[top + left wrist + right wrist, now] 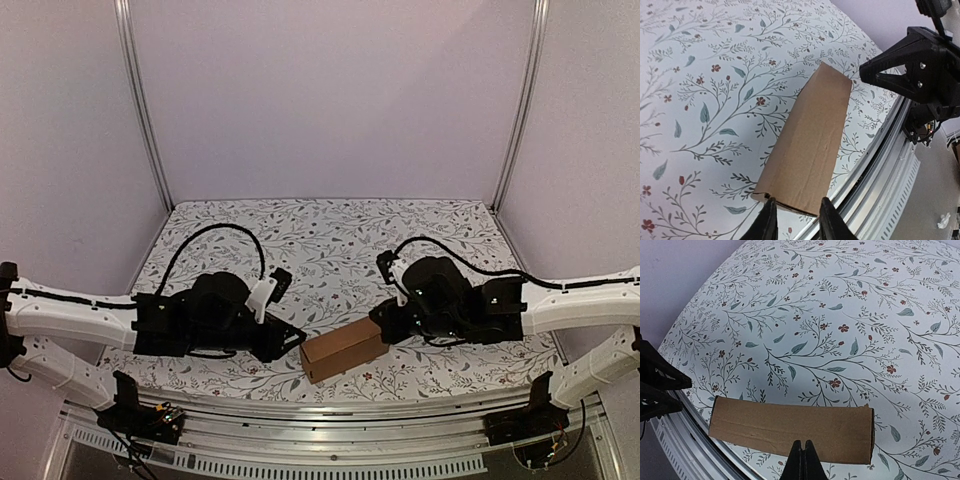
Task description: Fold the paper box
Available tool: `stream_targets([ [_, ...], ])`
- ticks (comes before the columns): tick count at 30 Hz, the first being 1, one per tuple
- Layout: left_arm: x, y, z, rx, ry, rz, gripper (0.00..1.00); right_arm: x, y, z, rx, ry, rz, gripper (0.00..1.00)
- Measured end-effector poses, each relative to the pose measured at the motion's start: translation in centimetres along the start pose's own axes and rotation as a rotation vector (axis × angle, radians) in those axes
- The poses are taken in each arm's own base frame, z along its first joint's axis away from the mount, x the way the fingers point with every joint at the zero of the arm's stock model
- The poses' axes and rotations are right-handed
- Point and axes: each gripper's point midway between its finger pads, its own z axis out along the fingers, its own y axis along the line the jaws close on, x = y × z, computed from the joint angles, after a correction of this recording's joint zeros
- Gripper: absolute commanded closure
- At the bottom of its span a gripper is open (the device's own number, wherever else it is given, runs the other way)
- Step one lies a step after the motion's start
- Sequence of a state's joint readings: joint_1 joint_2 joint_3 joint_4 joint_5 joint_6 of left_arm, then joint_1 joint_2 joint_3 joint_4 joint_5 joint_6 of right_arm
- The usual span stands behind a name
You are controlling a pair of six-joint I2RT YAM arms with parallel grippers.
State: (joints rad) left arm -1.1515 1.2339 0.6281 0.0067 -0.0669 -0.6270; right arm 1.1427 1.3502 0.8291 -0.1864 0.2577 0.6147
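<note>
Paper box (343,348) lay on the floral surface (330,240), near its front edge just behind the metal rail (300,410), between the two arms. It sat at an angle, with one end toward each arm. It already read as a shaped rectangular body, not a flat sheet: top panel flat, long creases visible, sides squared up.

Left hand (796,221) was at the box's near end with its fingers (767,222) parted and a clear gap between them. The end of the box sat right at the tips and was wider than the gap, so it was not pinched. Contact could not be told from the wrist view. Call it open, holding nothing.

Right hand (801,457) was closed, both fingers pressed together with nothing between them. In its own view the tips sat at the box's long near edge. Whether they pressed on the cardboard or hovered just above it could not be told.

Judged step: late in the fold. The main body looked done and only the ends seemed left. A small lifted corner showed at the left-hand end, and a dark seam and a small raised tab at the other end. Whether either end was fully tucked could not be told.

Next move would likely call for one hand to steady the body while the other pushes the end flap home. The push should be light and run along the box's length, since the box sat close to the edge and could slide toward the rail or get crushed.
</note>
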Motion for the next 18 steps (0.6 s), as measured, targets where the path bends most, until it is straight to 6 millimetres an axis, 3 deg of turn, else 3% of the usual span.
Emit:
stream_targets([
  [5,-4.0,-0.5,-1.3,-0.062,-0.055,0.055,0.33,-1.7,-0.3,-3.2,-0.010,-0.052,0.007,0.99],
  [9,-6.7,0.2,-2.1,-0.112,-0.093,0.066,0.12,-1.2,-1.1,-4.6,-0.010,-0.053,0.030,1.00],
  [11,-7.4,0.8,-2.0,-0.130,-0.095,0.063,0.01,0.2,-2.0,-4.5,0.002,-0.029,0.050,1.00],
  [14,-7.3,2.1,-1.0,-0.153,-0.066,0.044,0.00,3.4,-3.8,-3.8,0.035,0.031,0.093,1.00],
  [18,-5.8,3.5,1.0,-0.164,0.006,0.017,0.00,7.1,-5.7,-2.8,0.070,0.095,0.166,1.00],
])
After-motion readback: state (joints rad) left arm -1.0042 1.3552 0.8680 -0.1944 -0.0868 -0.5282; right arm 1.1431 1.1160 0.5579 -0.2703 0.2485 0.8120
